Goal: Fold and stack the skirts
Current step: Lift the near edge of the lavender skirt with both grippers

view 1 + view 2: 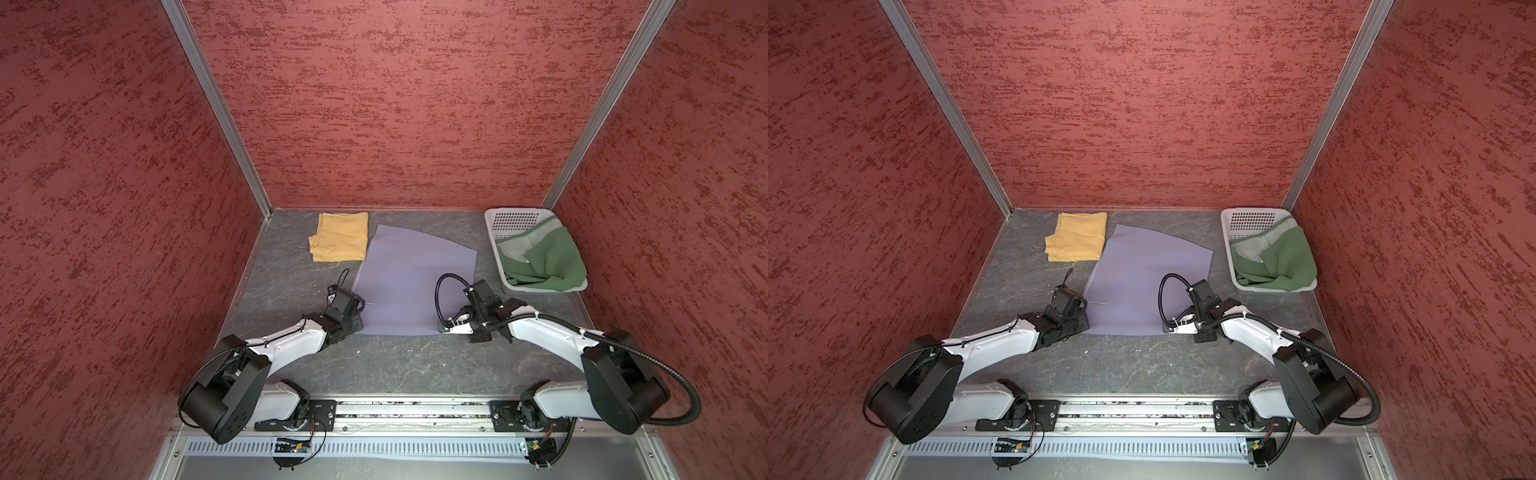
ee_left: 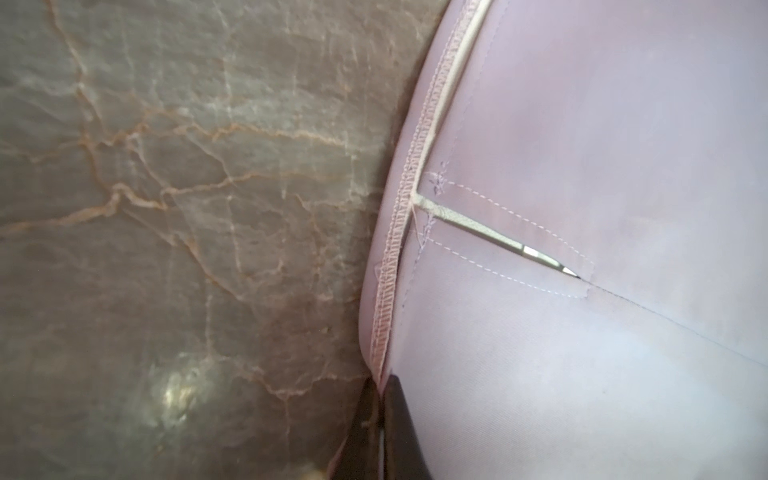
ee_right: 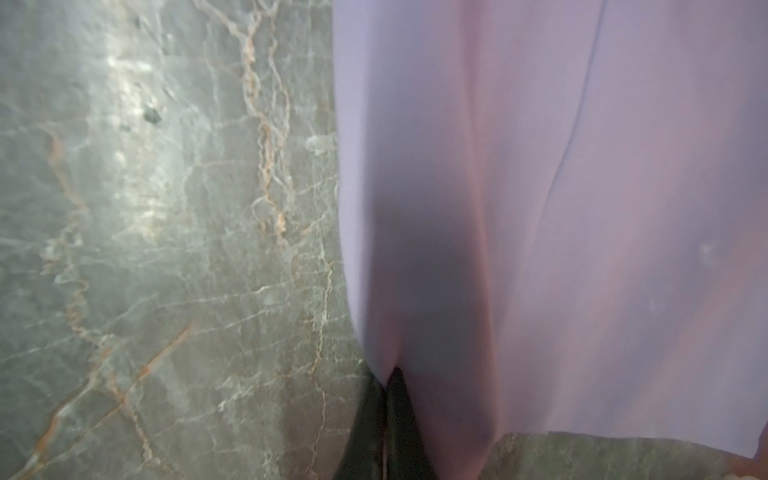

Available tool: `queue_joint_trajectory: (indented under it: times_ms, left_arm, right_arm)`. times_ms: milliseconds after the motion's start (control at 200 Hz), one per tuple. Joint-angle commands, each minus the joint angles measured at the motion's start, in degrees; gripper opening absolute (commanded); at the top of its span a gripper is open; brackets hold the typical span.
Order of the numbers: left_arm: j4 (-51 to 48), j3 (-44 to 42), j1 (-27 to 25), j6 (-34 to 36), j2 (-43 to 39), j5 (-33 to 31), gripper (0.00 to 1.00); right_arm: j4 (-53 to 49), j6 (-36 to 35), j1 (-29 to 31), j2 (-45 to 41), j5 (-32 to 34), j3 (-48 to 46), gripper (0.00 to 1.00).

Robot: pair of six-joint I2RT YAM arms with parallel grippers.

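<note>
grey veined tabletop (image 1: 395, 365): left end effector (image 2: 382, 386) and right end effector (image 3: 388, 386) each clamped on a near corner of pale lavender cloth skirt (image 1: 415, 270) stretching toward 12 o'clock.

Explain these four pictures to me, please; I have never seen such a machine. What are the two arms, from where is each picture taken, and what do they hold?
These are two robot arms at a table, each ending in a two-finger clamp called a gripper. Two pictures come from one camera head above and show nearly the same whole scene. The other two are close-ups from small cameras on the arms' wrists. On the table a lavender skirt lies spread flat, a folded yellow skirt lies next to it, and a white basket holds a crumpled green skirt. The left gripper is shut on the lavender skirt's stitched edge; the right gripper is shut on another edge of it.
</note>
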Motion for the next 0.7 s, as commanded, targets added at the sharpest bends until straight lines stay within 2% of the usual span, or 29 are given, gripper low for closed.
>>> queue_joint_trajectory:
  times_ms: [0, 301, 696]
  left_arm:
    - [-6.8, 2.5, -0.4, 1.4, -3.5, 0.3, 0.0]
    - [-18.3, 8.5, 0.1, 4.2, -14.5, -3.7, 0.0]
    - [-31.6, 12.5, -0.6, 2.3, -26.4, -7.1, 0.0]
  right_arm:
    - [-2.6, 0.3, 0.7, -3.0, -2.0, 2.0, 0.0]
    - [-14.2, 4.4, 4.8, -8.3, -3.1, 4.9, 0.0]
    - [-24.8, 11.1, 12.1, -15.0, -15.5, 6.7, 0.0]
